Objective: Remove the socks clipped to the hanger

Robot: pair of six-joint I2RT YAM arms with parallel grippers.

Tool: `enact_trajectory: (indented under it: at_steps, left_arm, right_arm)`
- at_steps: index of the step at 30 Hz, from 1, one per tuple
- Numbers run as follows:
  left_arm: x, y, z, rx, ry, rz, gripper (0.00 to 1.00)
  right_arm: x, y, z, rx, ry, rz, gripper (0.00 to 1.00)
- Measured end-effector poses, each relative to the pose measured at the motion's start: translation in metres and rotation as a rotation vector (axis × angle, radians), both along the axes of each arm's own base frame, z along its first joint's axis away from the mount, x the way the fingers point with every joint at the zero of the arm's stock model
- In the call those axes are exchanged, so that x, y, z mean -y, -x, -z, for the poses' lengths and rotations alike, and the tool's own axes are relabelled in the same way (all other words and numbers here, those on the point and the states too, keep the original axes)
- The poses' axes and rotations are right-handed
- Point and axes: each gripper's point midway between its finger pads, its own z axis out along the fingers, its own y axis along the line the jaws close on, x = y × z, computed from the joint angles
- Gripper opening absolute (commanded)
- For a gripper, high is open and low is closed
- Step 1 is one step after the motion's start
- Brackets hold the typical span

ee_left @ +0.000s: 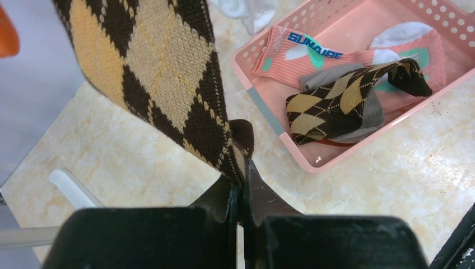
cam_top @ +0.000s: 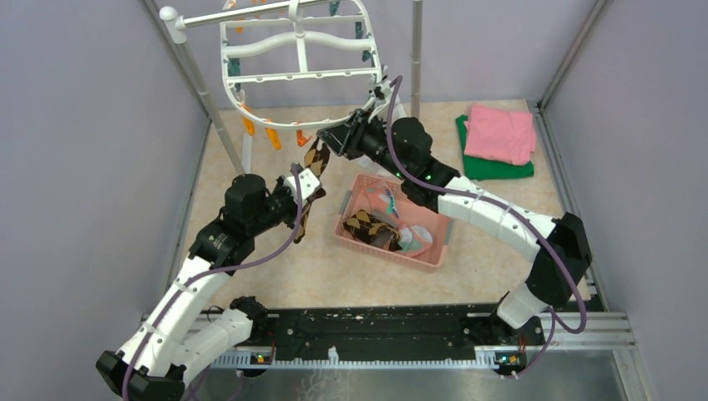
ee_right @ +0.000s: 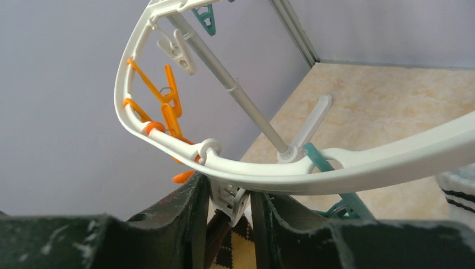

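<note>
The white oval hanger [cam_top: 296,50] hangs at the back, with orange clips [cam_top: 271,136] under its near rim. A brown-and-black diamond sock [cam_top: 316,159] hangs from a white clip [ee_right: 229,199] on that rim [ee_right: 336,171]. My right gripper [cam_top: 336,138] is closing on this clip, one finger on each side [ee_right: 228,196]. My left gripper [cam_top: 307,185] is shut on the sock's lower part [ee_left: 168,73], which is pinched at the fingertips [ee_left: 242,168]. A white sock with dark stripes [ee_right: 456,190] shows at the right edge of the right wrist view.
A pink basket [cam_top: 388,251] stands right of the left gripper. It holds a diamond sock [ee_left: 336,101], a pink printed sock [ee_left: 313,53] and a grey one. Folded pink and green cloths [cam_top: 499,138] lie at the back right. The stand's slanted pole [cam_top: 200,83] is at the left.
</note>
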Motion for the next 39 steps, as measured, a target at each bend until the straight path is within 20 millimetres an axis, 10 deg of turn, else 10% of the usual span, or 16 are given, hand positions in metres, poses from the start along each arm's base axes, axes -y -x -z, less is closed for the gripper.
enact_trajectory:
  at_steps: [4,21,31,39]
  left_arm:
    - [0.000,0.000,0.000,-0.001,0.000,0.002,0.00]
    - [-0.002,0.023,0.058,-0.097,-0.110,0.106,0.00]
    - [0.066,0.024,0.030,-0.080,-0.068,0.373,0.03]
    - [0.111,0.020,0.069,-0.126,-0.147,0.506,0.14]
  right_arm:
    - [-0.005,-0.005,0.005,0.003,0.010,0.001,0.00]
    - [-0.011,-0.004,0.002,0.023,0.025,-0.025,0.00]
    - [-0.019,-0.006,0.010,0.009,0.042,-0.047,0.00]
    - [-0.023,-0.007,0.012,0.000,0.042,-0.056,0.00]
